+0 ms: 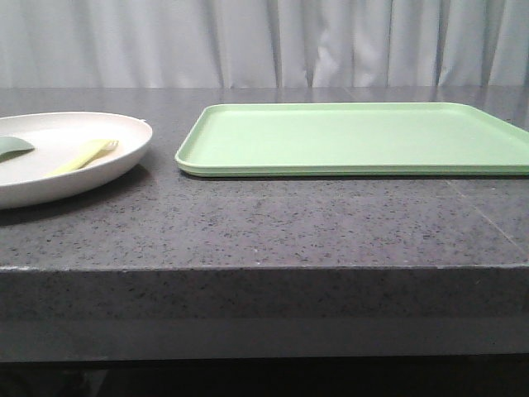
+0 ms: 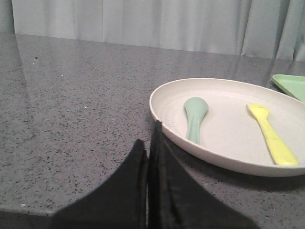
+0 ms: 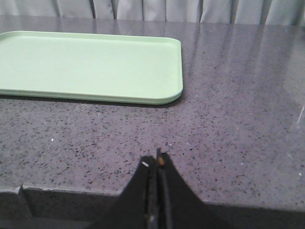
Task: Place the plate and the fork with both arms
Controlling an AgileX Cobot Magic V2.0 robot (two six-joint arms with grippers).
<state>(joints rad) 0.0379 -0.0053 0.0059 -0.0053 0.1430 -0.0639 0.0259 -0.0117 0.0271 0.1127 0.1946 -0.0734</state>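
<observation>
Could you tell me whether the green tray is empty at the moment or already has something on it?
Empty. The green tray shows a bare surface in the front and right wrist views; the fork lies in the plate.

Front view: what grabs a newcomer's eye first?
The big light green tray fills the middle and right of the dark speckled table, nothing on it. At the far left sits the cream plate, cut off by the frame, with the yellow fork and a grey-green spoon lying in it. In the wrist views, both hands are shut, the left hand near the plate's rim.
</observation>
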